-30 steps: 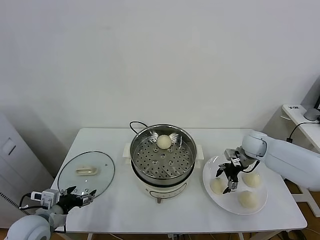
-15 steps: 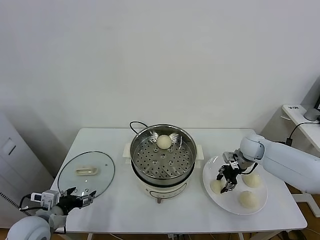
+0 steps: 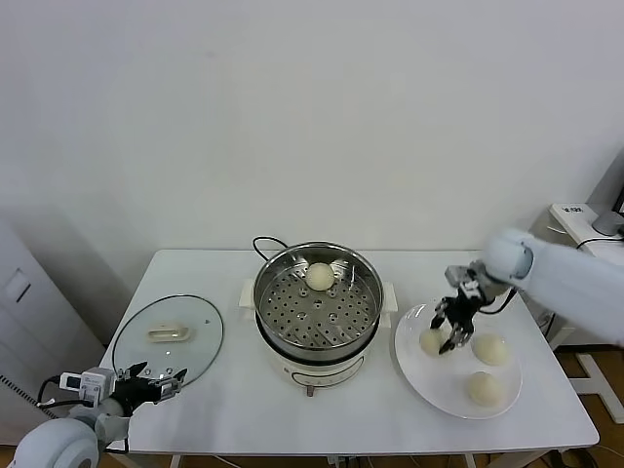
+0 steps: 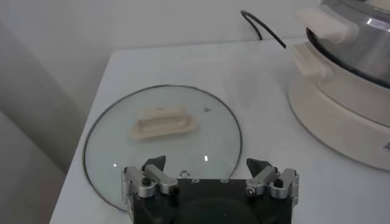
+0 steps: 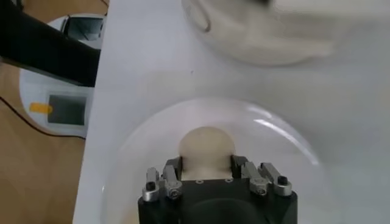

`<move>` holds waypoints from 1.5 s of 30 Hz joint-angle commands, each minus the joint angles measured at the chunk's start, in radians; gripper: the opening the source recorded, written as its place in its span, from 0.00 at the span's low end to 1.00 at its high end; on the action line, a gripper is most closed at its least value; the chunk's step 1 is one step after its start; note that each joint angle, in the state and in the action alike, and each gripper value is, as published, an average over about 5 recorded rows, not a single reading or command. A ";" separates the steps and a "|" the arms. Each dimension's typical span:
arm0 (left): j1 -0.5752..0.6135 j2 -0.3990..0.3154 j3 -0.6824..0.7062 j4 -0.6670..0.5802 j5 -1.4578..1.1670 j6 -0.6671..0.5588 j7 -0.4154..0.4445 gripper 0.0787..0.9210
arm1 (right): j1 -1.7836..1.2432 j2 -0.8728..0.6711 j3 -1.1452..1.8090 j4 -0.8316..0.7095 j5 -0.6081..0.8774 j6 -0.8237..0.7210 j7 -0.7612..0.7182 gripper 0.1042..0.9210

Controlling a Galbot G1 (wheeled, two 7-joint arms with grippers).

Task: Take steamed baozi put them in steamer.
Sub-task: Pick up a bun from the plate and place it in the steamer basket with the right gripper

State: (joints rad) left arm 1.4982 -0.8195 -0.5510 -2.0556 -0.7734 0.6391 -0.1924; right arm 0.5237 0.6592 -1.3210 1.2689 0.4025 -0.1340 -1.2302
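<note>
The left end effector is waiting low at the near left corner of the white surface, its fingers spread wide and holding nothing. Just past it, the glass lid is lying flat. In the middle, the steamer is sitting open with one baozi on its tray at the back. To the right, two baozi are lying on the white plate. The right end effector is gripping a third bun above the plate between its fingers.
</note>
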 commanded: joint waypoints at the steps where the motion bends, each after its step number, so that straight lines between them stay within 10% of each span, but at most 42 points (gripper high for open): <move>1: -0.007 0.003 0.001 0.001 0.000 -0.001 0.000 0.88 | 0.340 0.047 -0.148 0.033 0.205 -0.067 -0.065 0.49; 18: -0.016 0.012 0.005 0.003 -0.001 -0.005 0.001 0.88 | 0.263 0.325 -0.097 0.032 0.479 -0.193 0.164 0.49; 45: -0.013 0.008 0.001 0.002 -0.002 -0.009 0.000 0.88 | -0.001 0.566 -0.057 -0.084 0.414 -0.288 0.365 0.49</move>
State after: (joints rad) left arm 1.4844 -0.8105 -0.5494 -2.0517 -0.7749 0.6302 -0.1922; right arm 0.5834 1.1703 -1.3821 1.2096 0.8331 -0.4034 -0.9140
